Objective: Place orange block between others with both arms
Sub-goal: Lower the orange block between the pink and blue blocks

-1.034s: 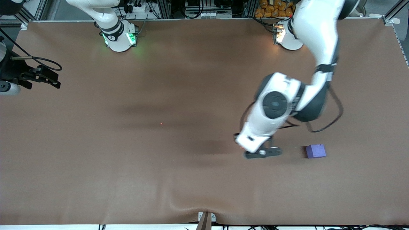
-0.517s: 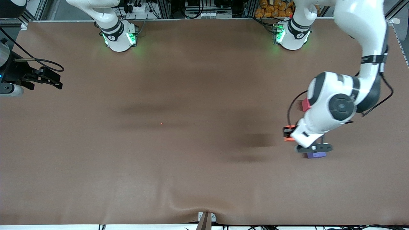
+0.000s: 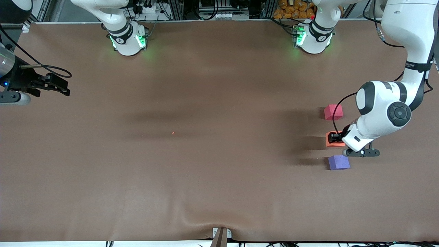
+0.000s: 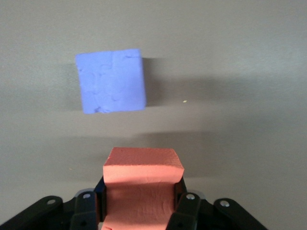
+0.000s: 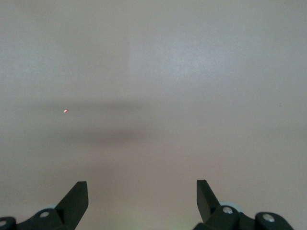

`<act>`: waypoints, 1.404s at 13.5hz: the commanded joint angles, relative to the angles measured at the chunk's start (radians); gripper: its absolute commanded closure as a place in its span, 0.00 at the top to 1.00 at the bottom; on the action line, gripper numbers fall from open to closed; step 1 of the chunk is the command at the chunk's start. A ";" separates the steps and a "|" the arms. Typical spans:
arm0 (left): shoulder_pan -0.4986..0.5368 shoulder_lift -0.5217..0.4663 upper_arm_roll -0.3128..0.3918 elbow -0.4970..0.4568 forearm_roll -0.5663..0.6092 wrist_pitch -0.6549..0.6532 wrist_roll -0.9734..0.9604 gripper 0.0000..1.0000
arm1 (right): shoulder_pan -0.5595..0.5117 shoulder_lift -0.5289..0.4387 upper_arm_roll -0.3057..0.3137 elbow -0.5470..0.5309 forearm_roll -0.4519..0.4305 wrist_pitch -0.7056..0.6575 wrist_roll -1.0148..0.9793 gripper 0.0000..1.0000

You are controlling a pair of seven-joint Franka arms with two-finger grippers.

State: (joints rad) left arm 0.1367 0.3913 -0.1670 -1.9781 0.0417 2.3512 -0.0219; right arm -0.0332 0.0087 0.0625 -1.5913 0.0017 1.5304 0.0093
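A brown table [image 3: 205, 178] fills the front view, its covering wrinkled near the bottom centre edge. Toward the middle right of the frame a red-pink cube [image 3: 333, 112] rests on it, and lower down in the frame a purple cube [image 3: 339, 162] also rests there, the two well apart. A tiny orange speck [image 3: 173, 132] lies on the surface just left of centre. Two arm bases [image 3: 128, 39] stand along the top edge.
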 commanded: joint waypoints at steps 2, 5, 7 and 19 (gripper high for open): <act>0.058 0.003 -0.020 -0.093 -0.019 0.144 0.045 0.00 | 0.001 -0.001 0.007 -0.009 0.006 0.008 -0.009 1.00; 0.061 0.014 -0.020 -0.111 -0.019 0.172 0.049 0.00 | 0.003 0.002 0.007 -0.009 0.006 0.008 -0.009 1.00; 0.066 0.026 -0.019 -0.111 -0.019 0.186 0.051 0.00 | 0.003 0.005 0.007 -0.009 0.006 0.008 -0.009 1.00; 0.073 0.052 -0.019 -0.125 -0.020 0.234 0.045 1.00 | 0.001 0.005 0.007 -0.007 0.007 0.007 -0.009 1.00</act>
State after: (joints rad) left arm 0.1934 0.4545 -0.1731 -2.0875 0.0416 2.5683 0.0039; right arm -0.0310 0.0170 0.0681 -1.5958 0.0017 1.5316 0.0092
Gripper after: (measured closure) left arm 0.379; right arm 0.000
